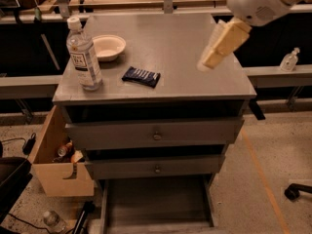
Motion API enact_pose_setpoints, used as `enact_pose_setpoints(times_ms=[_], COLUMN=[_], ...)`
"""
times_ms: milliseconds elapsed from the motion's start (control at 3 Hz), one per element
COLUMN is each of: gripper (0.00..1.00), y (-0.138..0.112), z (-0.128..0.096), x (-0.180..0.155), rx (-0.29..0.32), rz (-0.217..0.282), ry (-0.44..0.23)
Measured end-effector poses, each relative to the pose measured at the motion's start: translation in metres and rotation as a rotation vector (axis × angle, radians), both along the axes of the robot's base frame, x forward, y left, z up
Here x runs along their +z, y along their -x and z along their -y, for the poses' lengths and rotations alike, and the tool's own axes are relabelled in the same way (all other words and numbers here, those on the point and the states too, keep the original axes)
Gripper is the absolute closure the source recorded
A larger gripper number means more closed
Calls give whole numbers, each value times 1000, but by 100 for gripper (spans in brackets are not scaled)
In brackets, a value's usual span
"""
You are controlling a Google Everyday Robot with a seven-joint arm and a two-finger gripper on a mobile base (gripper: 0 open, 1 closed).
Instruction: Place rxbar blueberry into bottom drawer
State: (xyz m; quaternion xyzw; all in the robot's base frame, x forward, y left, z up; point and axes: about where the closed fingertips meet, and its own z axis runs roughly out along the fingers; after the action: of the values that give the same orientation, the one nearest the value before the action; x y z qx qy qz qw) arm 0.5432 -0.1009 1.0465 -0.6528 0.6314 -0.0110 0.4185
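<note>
The rxbar blueberry (141, 76), a small flat bar in a dark navy wrapper with pale lettering, lies on the grey cabinet top (185, 48), left of the middle near the front edge. The bottom drawer (157, 206) is pulled out at floor level and shows a bare grey tray. My gripper (210, 57), with pale tan fingers under a white arm, hangs above the right part of the cabinet top, well to the right of the bar and apart from it. It holds nothing that I can see.
A clear water bottle (84, 56) stands at the top's left front. A pale bowl (108, 47) sits behind it. Two knobbed grey drawers (156, 133) are shut. A tan cardboard box (54, 160) stands left of the cabinet. A small bottle (289, 60) sits on the right ledge.
</note>
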Motion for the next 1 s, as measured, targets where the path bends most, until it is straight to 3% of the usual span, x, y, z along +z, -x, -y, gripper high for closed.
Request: enact_pose_setpoints(times_ms=[333,667,1000], gripper=[0,0,0], y=[-31,-50,-67], z=[-40,-70,-86], x=[3,-11,-23], rx=[83,111,79], rz=[11,-56,-141], ry=[-213,-350,-379])
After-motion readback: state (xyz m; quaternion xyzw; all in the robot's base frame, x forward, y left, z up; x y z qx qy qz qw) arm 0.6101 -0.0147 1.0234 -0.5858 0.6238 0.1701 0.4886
